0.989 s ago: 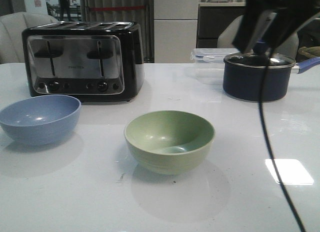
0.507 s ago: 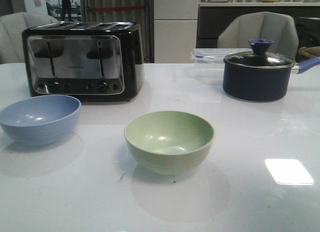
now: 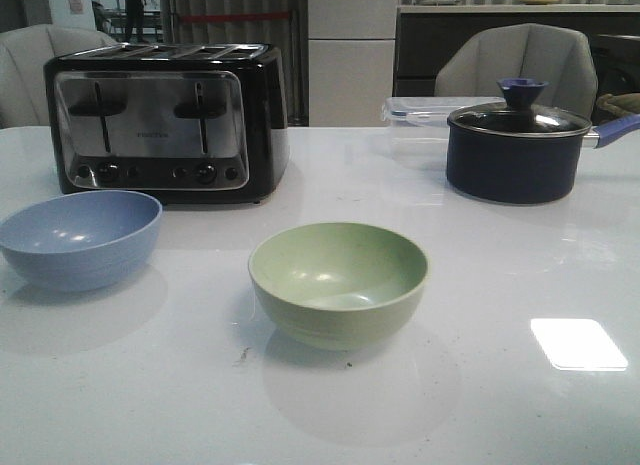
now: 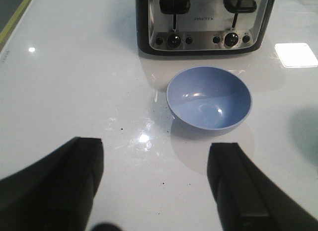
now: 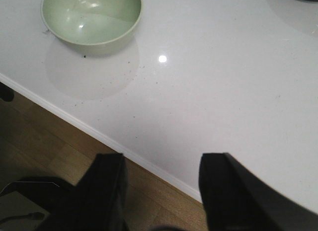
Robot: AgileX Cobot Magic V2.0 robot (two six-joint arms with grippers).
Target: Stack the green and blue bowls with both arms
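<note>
Bowls, blue bowl (image 4: pixel 209 99) and green bowl (image 3: pixel 339 281), sit well apart on the desk (image 3: pixel 500 405); with left pincer (image 4: pixel 156 184) and right pincer (image 5: pixel 161 189) both wide and empty, a smooth rim might slip.

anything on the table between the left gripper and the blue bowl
Nothing: in the left wrist view only bare white table lies between the open left gripper and the blue bowl.

Green bowl (image 5: pixel 91 17) sits apart from parted tool (image 5: pixel 161 191).

Both the left end effector (image 4: pixel 156 184) and right end effector (image 5: pixel 161 189) have broad, matte black fingers.
</note>
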